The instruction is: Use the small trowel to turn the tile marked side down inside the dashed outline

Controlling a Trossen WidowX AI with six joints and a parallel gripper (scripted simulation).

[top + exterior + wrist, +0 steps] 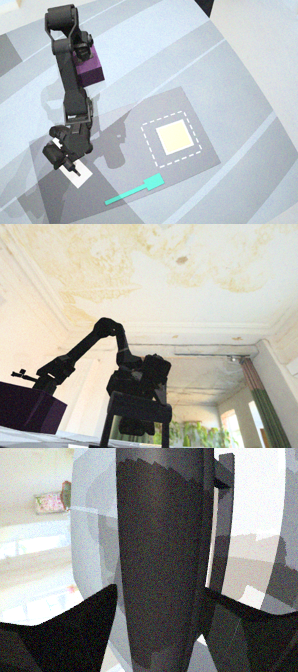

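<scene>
at the far left of the top view the tool [65,156] hangs low over the left end of the mat [199,143], pointing down. its fingers stand partly apart and grip the dark handle of a white slab. the slab [80,177] is held right under it, one dark end of the handle showing over the slab's near half. in the low exterior view the handle's two brackets drop like posts from its cross bar, well apart, with daylight between them.

the arm [70,76] runs up from the tool to its base on a purple block [90,70] at the back left of the bench [229,89].

further right, near the front, the teal trowel [133,193] lies flat and apart from the tool. its handle points to the front left and its blade [154,181] to the right. the blade and part of the handle rest on the mat's front edge, and the handle end reaches onto the bench.

right of that, the dashed outline [163,117] sits on the mat's right half. the tile [174,136] lies flat inside it, clear of the dashes on all sides, with a plain cream face and a white rim up. the trowel's blade is near the outline's front edge but outside it, not touching the tile.
</scene>
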